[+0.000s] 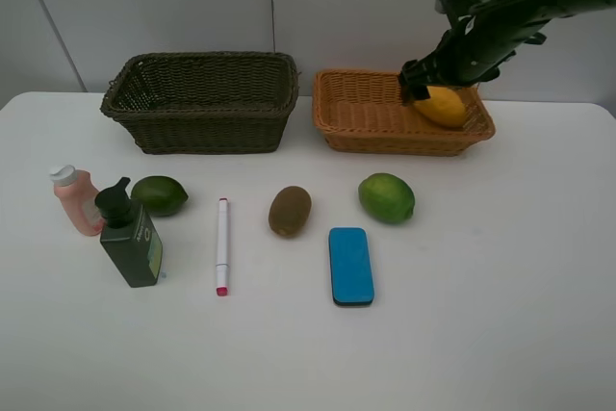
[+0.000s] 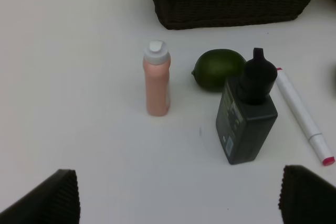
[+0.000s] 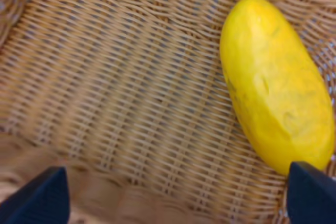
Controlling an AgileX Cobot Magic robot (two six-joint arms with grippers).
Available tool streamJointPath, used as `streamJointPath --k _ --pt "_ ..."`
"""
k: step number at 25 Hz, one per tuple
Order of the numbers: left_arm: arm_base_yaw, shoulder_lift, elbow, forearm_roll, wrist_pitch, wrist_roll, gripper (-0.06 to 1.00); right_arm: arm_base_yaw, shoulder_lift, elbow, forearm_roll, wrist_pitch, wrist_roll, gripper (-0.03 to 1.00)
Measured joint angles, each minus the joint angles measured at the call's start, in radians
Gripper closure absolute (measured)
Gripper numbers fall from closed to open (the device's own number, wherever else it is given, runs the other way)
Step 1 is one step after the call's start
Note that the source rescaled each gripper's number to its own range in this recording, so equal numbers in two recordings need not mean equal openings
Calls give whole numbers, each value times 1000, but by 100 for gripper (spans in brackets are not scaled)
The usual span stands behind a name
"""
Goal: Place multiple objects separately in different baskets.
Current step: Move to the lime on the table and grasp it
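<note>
The mango (image 1: 442,105) lies on its side in the tan basket (image 1: 385,141), at the basket's 3 o'clock end and against the weave. The right hand (image 1: 419,82) hangs just above it with its fingers spread wide. In the wrist view one fingertip sits close beside the mango's end, and nothing is pinched.

The step looks like the release and exit. To do it well, rise straight up until the fingers are over the rim, and only then swing away. A sideways pull could roll the mango or catch the wicker.

The tan basket stands at the table's 1 o'clock and the dark basket (image 1: 202,132) at 11 o'clock, with nothing showing inside it. The other items lie on the table:
- **Near the middle:** kiwi (image 1: 290,210), one green fruit (image 1: 386,197) and the eraser (image 1: 350,265).
- **Toward 9 o'clock:** marker (image 1: 222,245), pump bottle (image 1: 130,238), second green fruit (image 1: 160,195) and pink bottle (image 1: 77,201).

The left hand (image 2: 178,198) is held back from that 9 o'clock cluster, facing it, spread and holding nothing. The two bottles stand upright and close together, so whichever is taken needs a careful, centred approach that does not tip its neighbour.
</note>
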Motion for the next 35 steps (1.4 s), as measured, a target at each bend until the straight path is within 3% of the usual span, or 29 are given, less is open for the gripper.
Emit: streamJointPath --k 6,11,15,24,35 --pt "0 0 0 0 0 0 -5 64 -50 0 33 140 -119 -3" --pt "0 0 0 0 0 0 -5 94 -51 0 149 277 -293 -3" --pt "0 0 0 0 0 0 -5 118 -51 2 201 329 -346 -3" --pt "0 0 0 0 0 0 -5 146 -51 142 202 226 -353 -3" --pt "0 0 0 0 0 0 -5 168 52 152 211 212 -353 -3"
